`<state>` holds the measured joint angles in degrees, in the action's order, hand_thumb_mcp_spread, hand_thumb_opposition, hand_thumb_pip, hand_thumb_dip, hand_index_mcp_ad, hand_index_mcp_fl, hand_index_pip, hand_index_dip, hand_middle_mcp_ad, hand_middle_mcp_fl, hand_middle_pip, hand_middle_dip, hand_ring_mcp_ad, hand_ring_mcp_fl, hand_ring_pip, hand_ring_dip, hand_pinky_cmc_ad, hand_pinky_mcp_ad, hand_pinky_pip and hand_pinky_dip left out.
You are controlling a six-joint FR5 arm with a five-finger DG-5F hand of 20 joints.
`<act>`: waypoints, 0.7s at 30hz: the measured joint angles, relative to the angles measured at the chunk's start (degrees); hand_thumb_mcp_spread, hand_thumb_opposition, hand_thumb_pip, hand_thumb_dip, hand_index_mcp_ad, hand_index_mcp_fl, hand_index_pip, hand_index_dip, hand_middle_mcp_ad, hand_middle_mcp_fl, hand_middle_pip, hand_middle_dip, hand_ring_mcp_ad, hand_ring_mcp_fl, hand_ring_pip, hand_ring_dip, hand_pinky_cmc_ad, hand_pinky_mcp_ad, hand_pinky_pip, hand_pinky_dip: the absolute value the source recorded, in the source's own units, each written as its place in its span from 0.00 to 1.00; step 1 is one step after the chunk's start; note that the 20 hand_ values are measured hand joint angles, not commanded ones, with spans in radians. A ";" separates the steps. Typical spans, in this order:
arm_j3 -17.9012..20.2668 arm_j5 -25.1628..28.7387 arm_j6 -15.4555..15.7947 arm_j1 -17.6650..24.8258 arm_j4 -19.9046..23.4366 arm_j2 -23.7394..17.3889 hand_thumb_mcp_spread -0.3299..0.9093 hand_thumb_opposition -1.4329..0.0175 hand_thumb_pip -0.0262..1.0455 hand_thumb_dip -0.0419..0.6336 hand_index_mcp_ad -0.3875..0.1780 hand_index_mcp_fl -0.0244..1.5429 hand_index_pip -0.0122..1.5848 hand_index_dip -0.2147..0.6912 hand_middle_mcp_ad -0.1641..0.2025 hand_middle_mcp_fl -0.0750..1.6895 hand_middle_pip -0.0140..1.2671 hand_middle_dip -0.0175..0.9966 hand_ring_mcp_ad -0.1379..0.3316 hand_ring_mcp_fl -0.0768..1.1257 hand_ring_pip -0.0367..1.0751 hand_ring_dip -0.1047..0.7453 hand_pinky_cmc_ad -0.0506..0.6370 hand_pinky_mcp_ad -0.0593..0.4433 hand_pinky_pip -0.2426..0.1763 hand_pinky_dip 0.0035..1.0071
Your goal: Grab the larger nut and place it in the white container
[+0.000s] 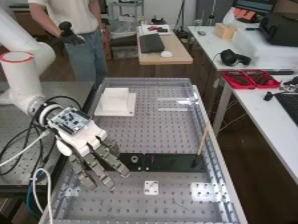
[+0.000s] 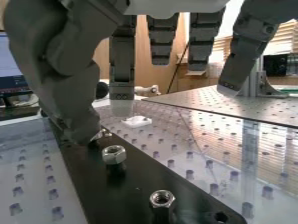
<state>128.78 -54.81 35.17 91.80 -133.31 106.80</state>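
Hand (image 1: pixel 81 139) at centre left of the high view, fingers straight and released, grasping nothing. And there's the thumb (image 2: pixel 78 110), bent down towards the black plate (image 1: pixel 174 163), with one nut (image 2: pixel 114 154) near it and another nut (image 2: pixel 163 198) farther off; just below centre in the high view, that's their patch. Which is larger? I can't tell. Either should be stiff, hard metal, small but dense, perhaps slippery on those flats. Best hold: thumb and finger across two opposite flats, low down, then straight up. Container (image 1: pixel 114 106) waits upper left of centre, sturdy drop expected.
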 joint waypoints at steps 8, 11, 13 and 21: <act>0.23 -0.22 0.10 -0.13 0.97 1.00 0.49 0.39 0.71 0.37 0.44 0.02 0.99 0.31 0.61 0.04 0.11 0.23 0.68 0.07 0.28 0.25 0.66 0.80 0.35 0.84; 0.10 -0.57 -0.28 -0.48 0.57 1.31 0.50 0.39 0.78 0.36 0.44 0.02 0.99 0.31 0.61 0.04 0.11 0.23 0.68 0.07 0.28 0.25 0.65 0.80 0.35 0.84; 0.01 -0.73 -0.55 -0.58 0.31 1.38 0.51 0.39 0.78 0.38 0.44 0.02 0.99 0.33 0.61 0.04 0.11 0.23 0.68 0.07 0.28 0.25 0.66 0.80 0.35 0.84; -0.34 -1.33 -1.01 -0.95 -0.13 1.74 0.51 0.39 0.78 0.40 0.44 0.02 0.99 0.36 0.61 0.04 0.10 0.22 0.68 0.07 0.29 0.24 0.65 0.77 0.35 0.84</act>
<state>128.43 -56.14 34.16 90.84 -133.45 108.55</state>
